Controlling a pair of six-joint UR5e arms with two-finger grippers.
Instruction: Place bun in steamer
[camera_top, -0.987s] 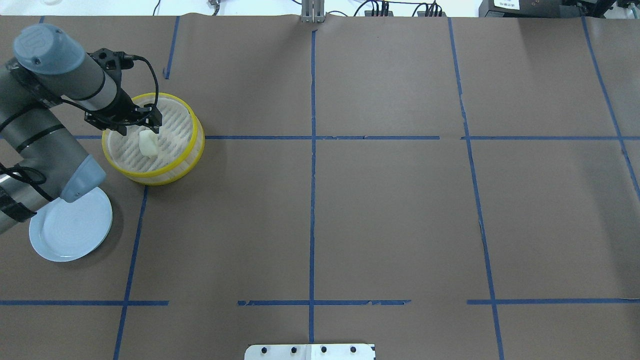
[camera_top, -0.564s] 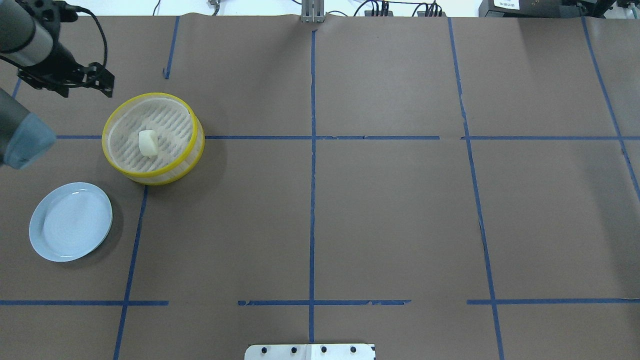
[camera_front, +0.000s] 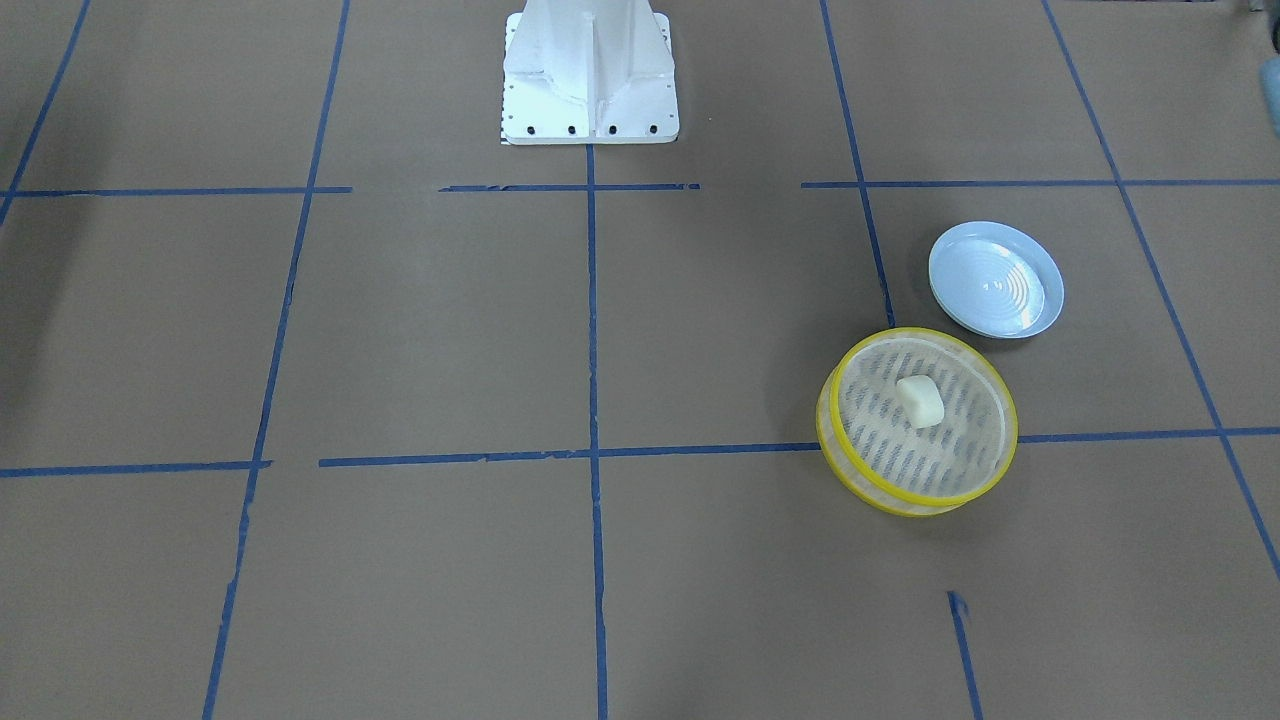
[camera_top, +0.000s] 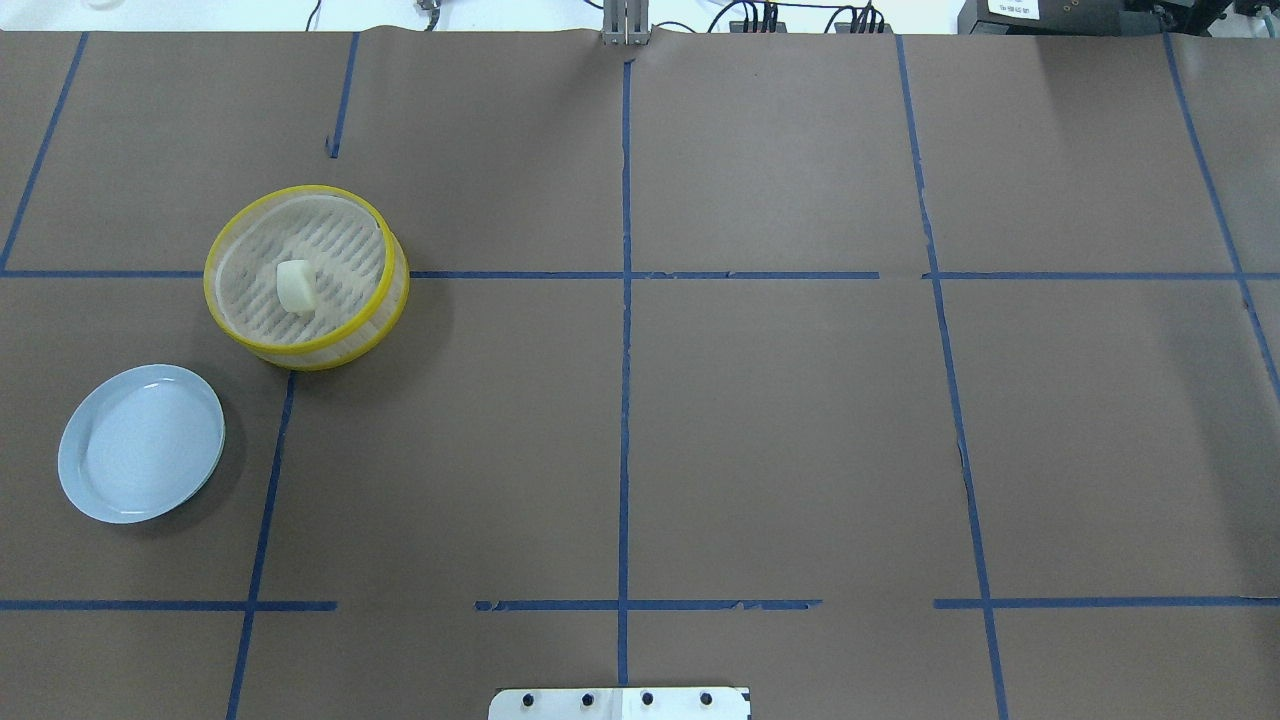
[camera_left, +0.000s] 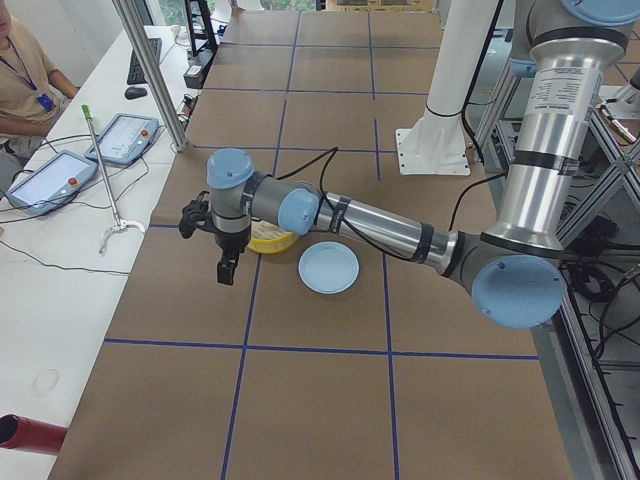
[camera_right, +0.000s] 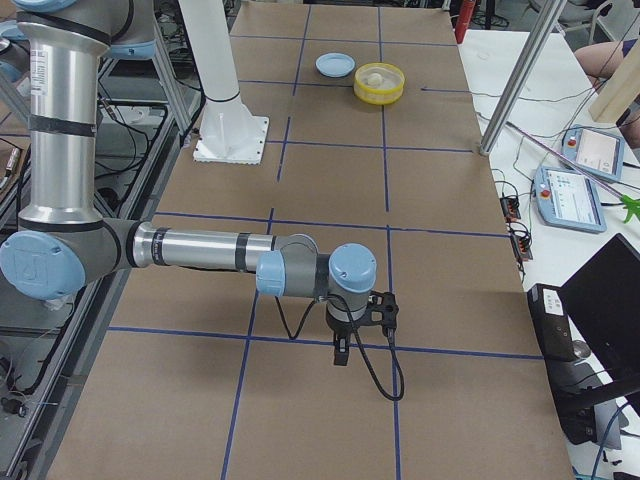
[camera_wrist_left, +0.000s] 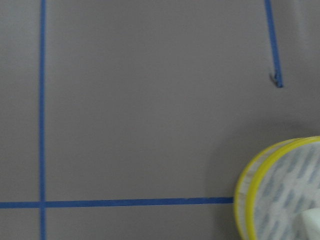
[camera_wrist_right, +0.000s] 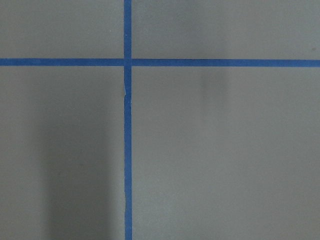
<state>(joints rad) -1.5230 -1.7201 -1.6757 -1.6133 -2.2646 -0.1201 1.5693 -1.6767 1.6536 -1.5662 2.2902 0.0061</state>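
The cream-white bun (camera_top: 296, 285) lies free on the slotted floor of the yellow-rimmed steamer (camera_top: 396, 285), at the table's left in the overhead view. The front-facing view shows the bun (camera_front: 920, 400) near the middle of the steamer (camera_front: 824, 425). The left wrist view catches the steamer's rim (camera_wrist_left: 250, 190) at its lower right. My left gripper (camera_left: 228, 272) hangs above the table beside the steamer (camera_left: 268, 240); it is open. My right gripper (camera_right: 342, 352) hangs over bare table far from the steamer (camera_right: 379, 83); it is open.
A pale blue plate (camera_top: 140, 443) sits empty near the steamer, towards the robot. The robot's white base (camera_front: 590, 80) stands at the table's middle edge. A metal pole (camera_left: 150, 75) and the operators' desk with pendants (camera_left: 50, 180) border the far side.
My left arm has drawn back from over the steamer, up and to the left, and has left the overhead view. The bun stays in the steamer.
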